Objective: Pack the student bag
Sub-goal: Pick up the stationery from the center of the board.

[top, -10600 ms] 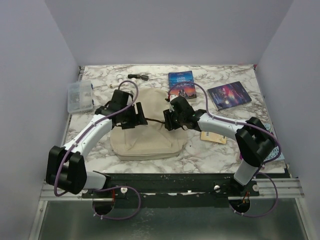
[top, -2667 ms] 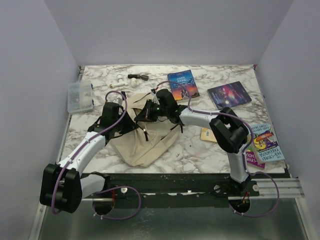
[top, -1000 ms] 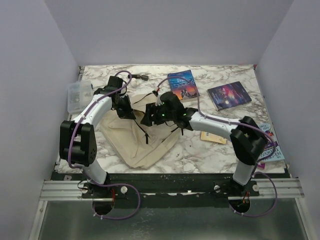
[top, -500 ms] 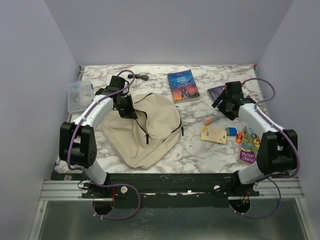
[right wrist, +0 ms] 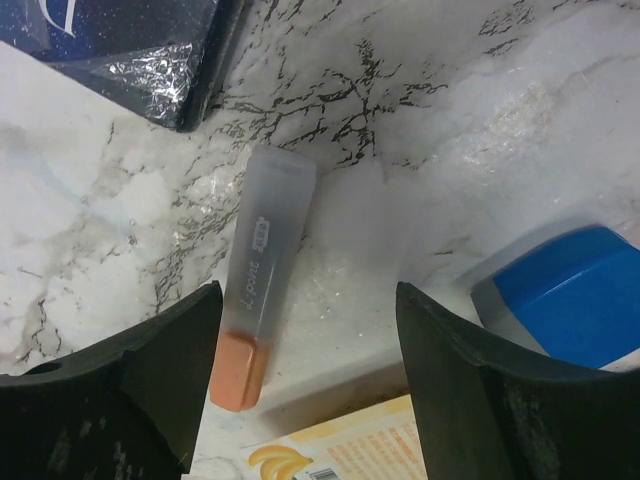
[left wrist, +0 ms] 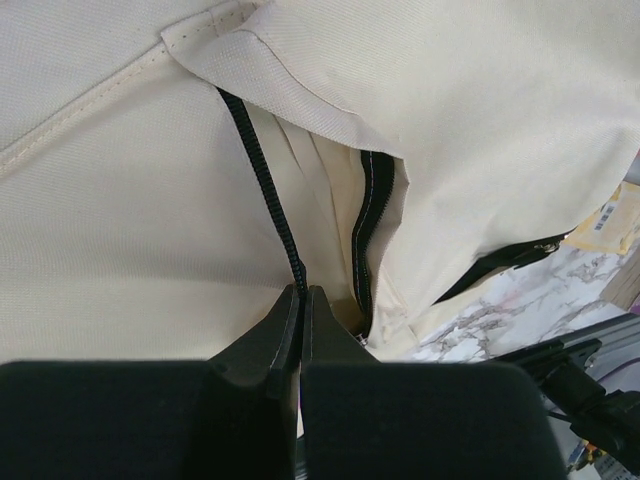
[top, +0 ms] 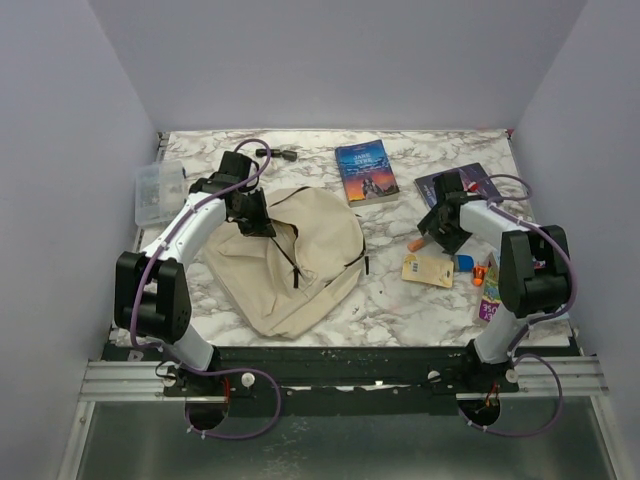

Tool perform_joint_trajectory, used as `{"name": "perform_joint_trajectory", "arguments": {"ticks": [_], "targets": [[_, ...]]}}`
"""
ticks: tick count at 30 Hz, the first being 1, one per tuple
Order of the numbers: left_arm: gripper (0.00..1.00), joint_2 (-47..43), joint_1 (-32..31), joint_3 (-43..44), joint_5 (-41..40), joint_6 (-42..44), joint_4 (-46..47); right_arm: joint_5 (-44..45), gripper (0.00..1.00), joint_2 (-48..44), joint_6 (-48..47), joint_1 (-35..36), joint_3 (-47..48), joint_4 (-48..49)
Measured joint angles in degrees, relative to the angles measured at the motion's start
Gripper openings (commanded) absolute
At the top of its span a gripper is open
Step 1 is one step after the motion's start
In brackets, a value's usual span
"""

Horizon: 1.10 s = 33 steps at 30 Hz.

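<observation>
At the far left of the table (top: 390, 305) sits a small clear box (top: 160, 193), and nothing is touching it. Next comes the left gripper (top: 254, 219), which reaches over the back corner of the student bag (top: 300, 265). The bag lies flat in the left middle of the table, close to the front edge. In the left wrist view the fingers (left wrist: 260, 340) are pinched tight on a black zipper strip (left wrist: 262, 180) of the bag. Beside the strip the zipper gapes open a little, and only pale cloth shows inside. Behind the bag and a bit to the right lies a blue book (top: 365, 171). Further right, a dark book (right wrist: 100, 40) peeks out from under the right arm. The right gripper (top: 437, 232) hangs low over the small things there, with its fingers spread wide and holding nothing. Right under it lies a clear tube (right wrist: 262, 300) with an orange end, between the two fingers but not touched. A blue block (right wrist: 560, 290) and a banana card (top: 428, 269) lie just beside the tube, and a bright book (top: 488, 303) lies at the far right. So the packing seems to have barely begun. The bag is held and partly open, but no book or small thing can be seen inside it, and all of them have yet to go in. The tube looks like the first pick.
</observation>
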Motion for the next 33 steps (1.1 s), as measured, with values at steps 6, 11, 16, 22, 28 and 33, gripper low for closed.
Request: {"name": "perform_joint_trajectory", "arguments": {"ticks": [6, 11, 16, 22, 28, 33], "targets": [[0.0, -0.07, -0.15, 0.0, -0.46, 0.33, 0.0, 0.96, 0.68, 2.1, 1.99, 0.0, 1.53, -0.2], [0.0, -0.07, -0.5, 0.0, -0.5, 0.57, 0.0, 2.19, 0.48, 3.17, 3.87, 0.0, 2.36, -0.24], [0.0, -0.07, -0.5, 0.0, -0.48, 0.81, 0.0, 2.97, 0.34, 3.32, 4.85, 0.0, 1.92, 0.76], [0.0, -0.07, -0.5, 0.0, -0.5, 0.98, 0.0, 3.3, 0.01, 3.26, 4.17, 0.0, 1.42, 2.91], [0.0, -0.09, -0.5, 0.0, -0.72, 1.42, 0.0, 1.55, 0.01, 0.5, -0.02, 0.0, -2.51, 8.66], [0.0, -0.09, -0.5, 0.0, -0.74, 1.64, 0.0, -3.89, 0.01, -7.76, -6.86, 0.55, -7.34, 15.93]]}}
